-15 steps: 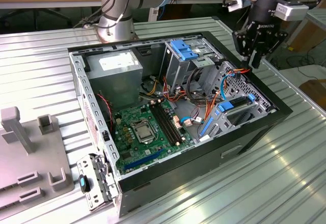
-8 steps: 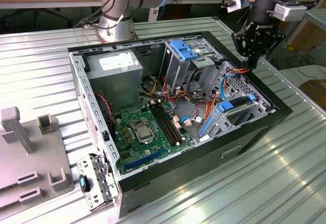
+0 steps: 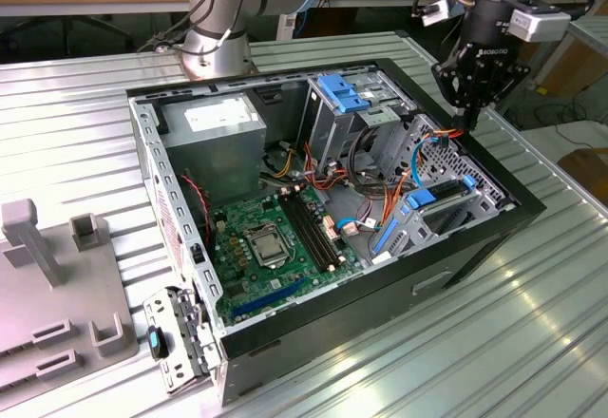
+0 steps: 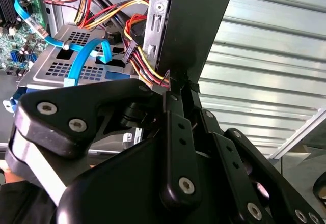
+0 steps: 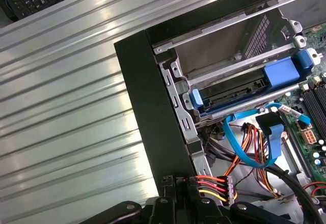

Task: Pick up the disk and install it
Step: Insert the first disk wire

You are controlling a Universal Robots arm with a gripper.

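Big ribbed counter (image 3: 532, 332), open computer case (image 3: 456, 275) lying on it. Gripper (image 3: 467, 122) hangs at the case rim, far on the exterior view's right, fingers (image 4: 175, 122) closed on coloured wires (image 5: 211, 186). The disk (image 3: 432, 197) sits slotted inside the case, nearer.

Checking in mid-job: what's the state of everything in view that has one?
computer case: open, side panel off, lying on its side.
disk: slotted in the drive cage, not gripped.
gripper: closed on the red-yellow-black wires.
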